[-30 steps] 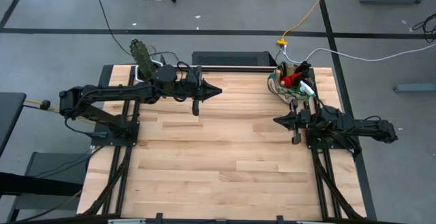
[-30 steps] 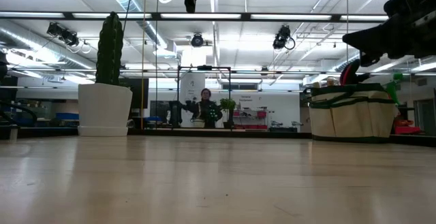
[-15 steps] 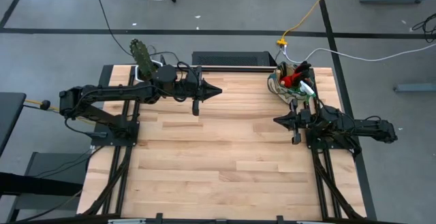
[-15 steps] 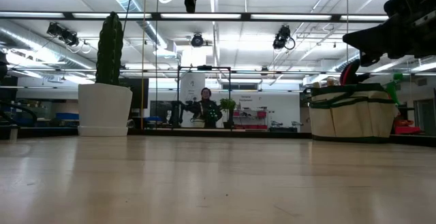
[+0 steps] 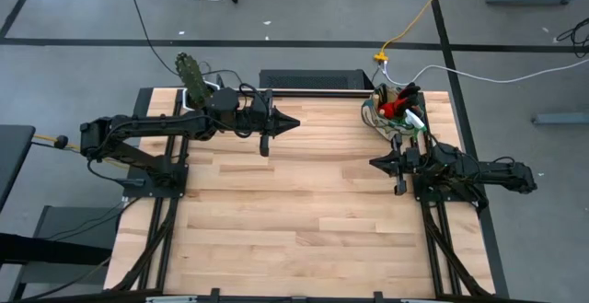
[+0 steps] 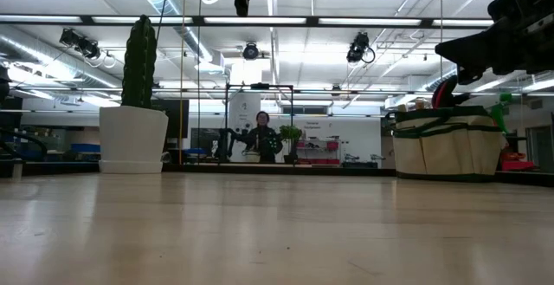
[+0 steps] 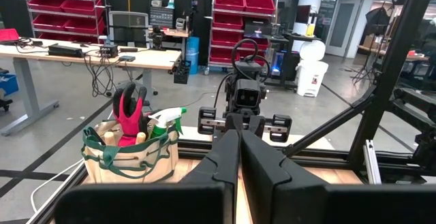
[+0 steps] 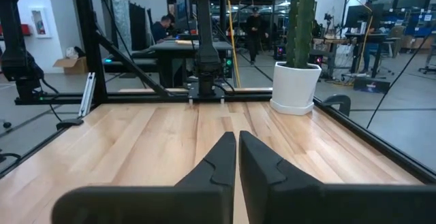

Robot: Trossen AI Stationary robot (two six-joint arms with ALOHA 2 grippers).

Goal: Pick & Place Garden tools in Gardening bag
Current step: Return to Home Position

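Note:
The beige gardening bag point(image 5: 394, 110) with green trim stands on its base at the table's far right corner; it also shows in the low view point(image 6: 447, 142) and the left wrist view point(image 7: 131, 157). Red gloves point(image 7: 128, 114), a green sprayer point(image 7: 165, 120) and wooden handles stick out of its top. My left gripper point(image 5: 296, 123) is shut and empty, held above the table's far middle. My right gripper point(image 5: 372, 163) is shut and empty, raised near the right edge, just nearer than the bag.
A white hexagonal pot with a green cactus point(image 5: 194, 84) stands at the far left corner; it also shows in the low view point(image 6: 135, 116) and the right wrist view point(image 8: 296, 71). People stand in the room beyond the table.

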